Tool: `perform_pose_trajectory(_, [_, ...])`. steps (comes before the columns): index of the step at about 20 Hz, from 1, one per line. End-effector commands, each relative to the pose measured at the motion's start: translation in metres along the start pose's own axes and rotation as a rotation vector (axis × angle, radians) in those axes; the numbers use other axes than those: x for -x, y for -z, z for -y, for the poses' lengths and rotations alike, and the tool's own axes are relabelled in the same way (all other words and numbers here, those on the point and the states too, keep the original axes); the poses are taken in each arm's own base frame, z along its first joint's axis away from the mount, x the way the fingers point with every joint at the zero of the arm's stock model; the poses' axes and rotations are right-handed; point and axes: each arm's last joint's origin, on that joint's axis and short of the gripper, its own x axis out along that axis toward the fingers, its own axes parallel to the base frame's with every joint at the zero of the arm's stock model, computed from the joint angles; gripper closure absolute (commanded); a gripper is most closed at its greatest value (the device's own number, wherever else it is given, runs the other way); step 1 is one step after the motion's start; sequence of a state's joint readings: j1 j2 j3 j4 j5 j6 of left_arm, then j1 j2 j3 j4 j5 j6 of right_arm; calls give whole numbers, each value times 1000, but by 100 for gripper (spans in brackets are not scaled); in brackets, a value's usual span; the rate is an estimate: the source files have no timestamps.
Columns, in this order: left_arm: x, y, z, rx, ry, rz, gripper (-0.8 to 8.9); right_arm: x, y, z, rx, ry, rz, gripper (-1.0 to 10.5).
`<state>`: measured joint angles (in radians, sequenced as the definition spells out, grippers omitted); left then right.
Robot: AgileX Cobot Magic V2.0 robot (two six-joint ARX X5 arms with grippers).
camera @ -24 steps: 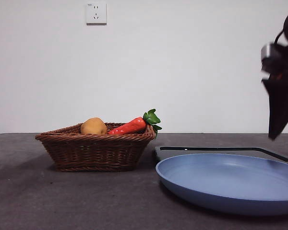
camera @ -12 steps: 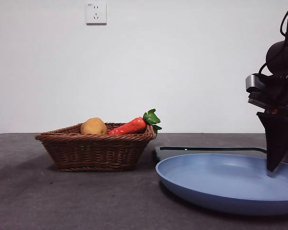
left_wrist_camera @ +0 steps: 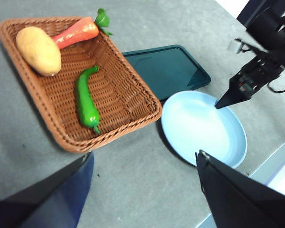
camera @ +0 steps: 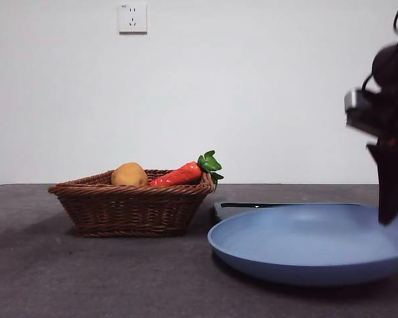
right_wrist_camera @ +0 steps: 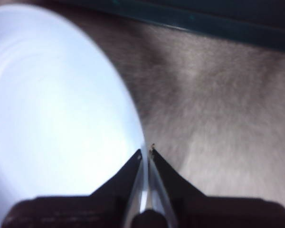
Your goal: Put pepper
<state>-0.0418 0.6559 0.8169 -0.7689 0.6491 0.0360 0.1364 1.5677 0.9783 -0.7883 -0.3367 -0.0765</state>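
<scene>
Your right end effector (right_wrist_camera: 146, 153) was closed on the blue plate's (camera: 298, 248) rim; the left end effector (left_wrist_camera: 142, 164) was open above the table (left_wrist_camera: 133, 190), pepper (left_wrist_camera: 85, 100) in the basket (left_wrist_camera: 128, 102) ahead.

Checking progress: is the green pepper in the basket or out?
In. The pepper lies inside the basket; the left hand hangs open above.

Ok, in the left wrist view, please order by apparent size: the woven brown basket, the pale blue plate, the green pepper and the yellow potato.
1. Woven brown basket
2. Pale blue round plate
3. Long green pepper and yellow potato: these look alike, the pepper longer, the potato thicker, so I leave them unranked.
</scene>
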Motion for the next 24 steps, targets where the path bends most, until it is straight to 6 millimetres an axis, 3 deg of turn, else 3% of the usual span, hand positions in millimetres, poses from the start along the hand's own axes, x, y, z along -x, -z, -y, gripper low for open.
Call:
perform_pose_trajectory(1, [-3,-8,1,-15,5,20,437,24,1,-8,-9,5,57,944])
perform_pose_trajectory(6, [-37,-21,-5,-30,2,-72,438,87,28,-23,9,30,226,944])
perform_pose_trajectory(11, [-97,-54,-7,-85,-91,-183,438,128,60,-27,-14,65,368,944])
perform_pose_trajectory(17, [-194,-87,-10,-143,-235,-369,439,142,72,-29,-18,79,434,944])
perform_pose_trajectory(21, [-250,-84,-19,-143,-249,-487,440,142,72,-29,-18,78,435,944])
perform_pose_trajectory(24, [-276,-72,-27,-153,-295,-531,440,142,72,-29,-17,77,434,944])
